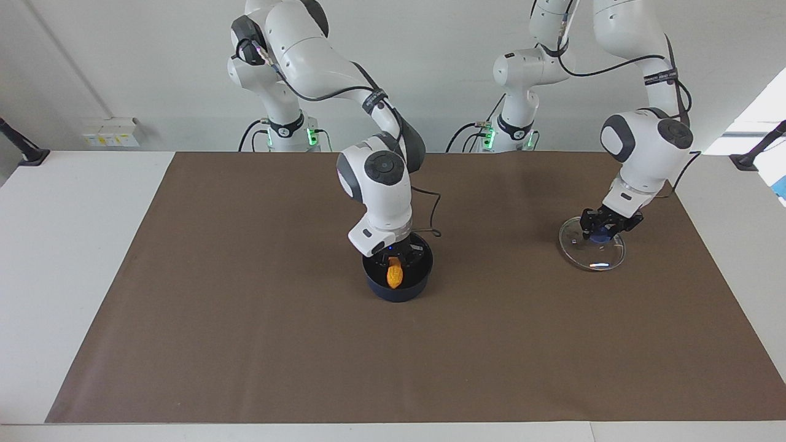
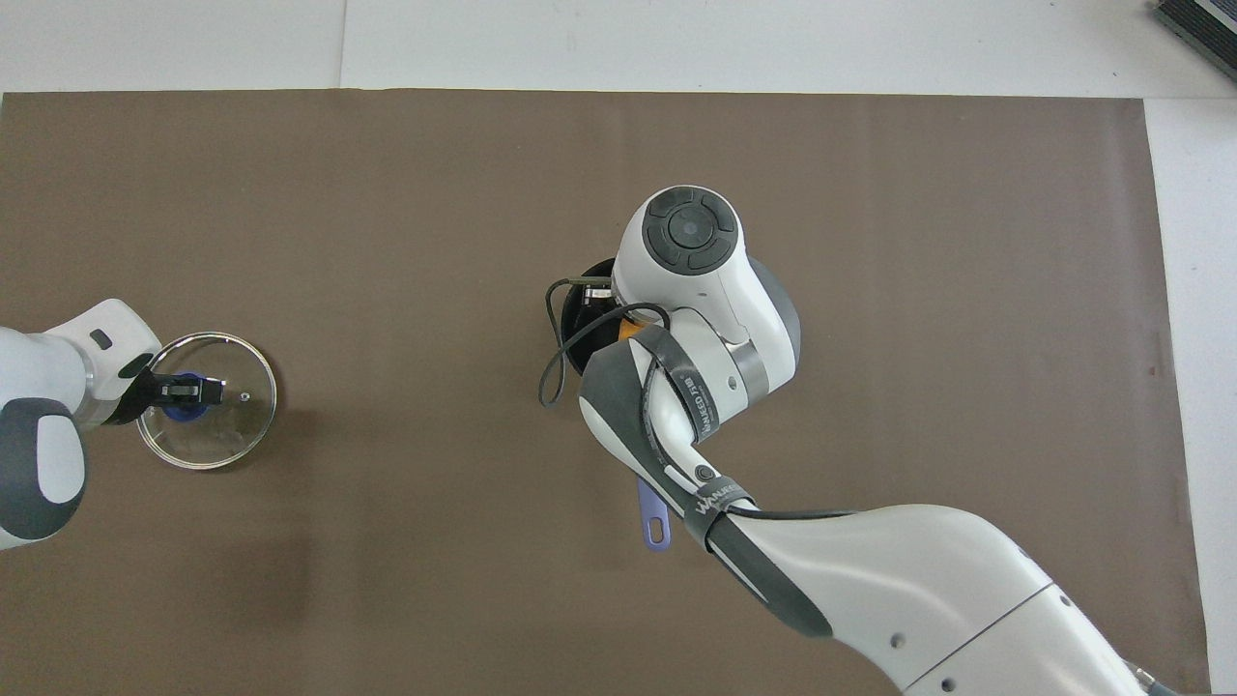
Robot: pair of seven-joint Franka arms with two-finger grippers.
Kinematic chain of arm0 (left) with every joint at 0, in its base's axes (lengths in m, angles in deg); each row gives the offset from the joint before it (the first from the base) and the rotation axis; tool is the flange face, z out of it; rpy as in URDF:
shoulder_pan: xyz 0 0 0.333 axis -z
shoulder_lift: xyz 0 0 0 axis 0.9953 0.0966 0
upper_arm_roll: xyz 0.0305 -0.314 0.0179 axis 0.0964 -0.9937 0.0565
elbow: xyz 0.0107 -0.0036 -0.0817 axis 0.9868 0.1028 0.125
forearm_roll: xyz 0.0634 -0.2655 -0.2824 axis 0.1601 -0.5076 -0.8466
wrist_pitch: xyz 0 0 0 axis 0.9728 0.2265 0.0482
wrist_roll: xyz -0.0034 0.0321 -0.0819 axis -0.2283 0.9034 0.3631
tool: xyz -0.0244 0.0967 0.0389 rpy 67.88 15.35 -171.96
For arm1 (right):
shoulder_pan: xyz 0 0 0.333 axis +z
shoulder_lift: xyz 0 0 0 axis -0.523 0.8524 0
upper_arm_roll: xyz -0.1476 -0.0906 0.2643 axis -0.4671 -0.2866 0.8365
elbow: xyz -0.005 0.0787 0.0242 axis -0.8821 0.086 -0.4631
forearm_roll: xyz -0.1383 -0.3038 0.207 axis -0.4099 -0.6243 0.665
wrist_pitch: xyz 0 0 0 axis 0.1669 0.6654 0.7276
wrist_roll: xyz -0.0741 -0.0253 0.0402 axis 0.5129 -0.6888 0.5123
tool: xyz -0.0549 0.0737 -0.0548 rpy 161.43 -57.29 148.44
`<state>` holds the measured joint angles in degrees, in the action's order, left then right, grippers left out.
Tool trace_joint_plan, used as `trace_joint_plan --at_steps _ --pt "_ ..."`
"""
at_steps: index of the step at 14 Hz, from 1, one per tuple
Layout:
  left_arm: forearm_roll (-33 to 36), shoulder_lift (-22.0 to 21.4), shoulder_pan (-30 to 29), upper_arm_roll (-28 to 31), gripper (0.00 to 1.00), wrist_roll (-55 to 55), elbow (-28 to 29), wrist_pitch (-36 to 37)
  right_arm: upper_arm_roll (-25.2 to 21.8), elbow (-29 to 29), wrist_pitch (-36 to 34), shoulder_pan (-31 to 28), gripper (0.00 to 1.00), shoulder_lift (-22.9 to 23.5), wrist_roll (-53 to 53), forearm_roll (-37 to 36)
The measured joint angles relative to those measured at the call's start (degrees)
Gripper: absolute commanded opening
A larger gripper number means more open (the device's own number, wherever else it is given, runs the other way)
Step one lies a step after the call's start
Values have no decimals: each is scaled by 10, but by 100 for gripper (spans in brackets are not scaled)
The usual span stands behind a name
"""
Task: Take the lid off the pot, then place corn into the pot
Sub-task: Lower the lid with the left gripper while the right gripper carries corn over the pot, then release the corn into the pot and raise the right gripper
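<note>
My right hand (image 1: 394, 263) grips the corn (image 1: 394, 275) inside the pot (image 1: 398, 288); withdrawing unopened drags it out. My left hand (image 1: 600, 233), clamping the lid (image 1: 591, 250) knob, could tilt it.

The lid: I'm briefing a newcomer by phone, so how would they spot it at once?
Start at the brown table mat and go to the left arm's end. There the left gripper grips a round clear glass lid by its blue knob; nothing else is see-through.
</note>
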<state>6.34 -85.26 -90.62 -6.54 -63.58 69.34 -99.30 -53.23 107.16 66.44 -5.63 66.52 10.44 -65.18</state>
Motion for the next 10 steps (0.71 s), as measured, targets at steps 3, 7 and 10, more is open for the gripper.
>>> trace_joint_plan --at_steps 3,7,10 --pt "0 -2 0 0 100 0 -2 -3 0 19 23 0 25 1 0 0" --pt "0 -6 0 -1 100 2 -12 0 0 20 24 0 100 0 0 -1" --pt "0 -9 0 -3 100 3 -55 50 0 14 24 4 100 -5 0 -1"
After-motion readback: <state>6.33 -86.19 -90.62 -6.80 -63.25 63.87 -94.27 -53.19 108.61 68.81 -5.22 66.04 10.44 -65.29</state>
